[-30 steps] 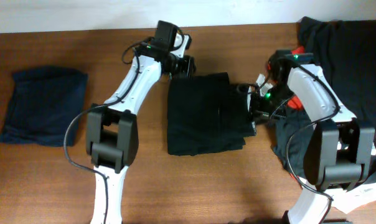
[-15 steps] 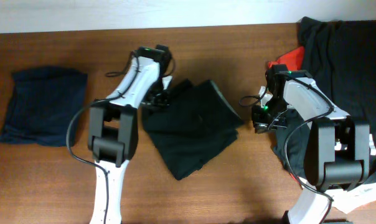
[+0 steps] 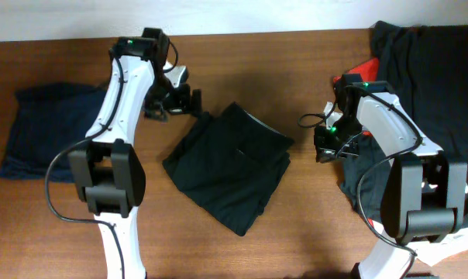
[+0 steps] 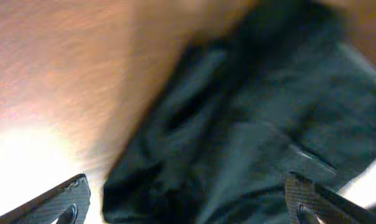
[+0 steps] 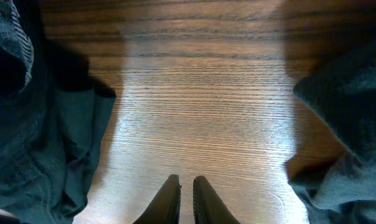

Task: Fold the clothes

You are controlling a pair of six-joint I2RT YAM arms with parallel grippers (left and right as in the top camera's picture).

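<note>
At the far left a navy piece (image 3: 54, 132) lies folded flat on the table (image 3: 296, 232). Next comes our left gripper (image 3: 189, 102), by the upper left corner of the black garment (image 3: 228, 167). Its fingers (image 4: 66, 199) stand wide apart with nothing between them, though the blurred wrist view does not show whether they touch the cloth. The garment lies mid-table, folded into a rough rectangle and turned askew, a pale edge showing at its upper right.

We judge it light, soft and limp. It will sag when lifted, slide on the smooth wood, and its layers may part if we catch only one ply. We would take it at a corner or along a folded edge, pinching all layers together.

Our right gripper (image 3: 324, 149) hangs over bare wood between the garment and the pile (image 3: 431, 70). Its fingers (image 5: 171, 193) are nearly together and hold nothing. The pile of dark clothes sits at the far right, a red piece (image 3: 359, 77) peeking out. We see no containers.
</note>
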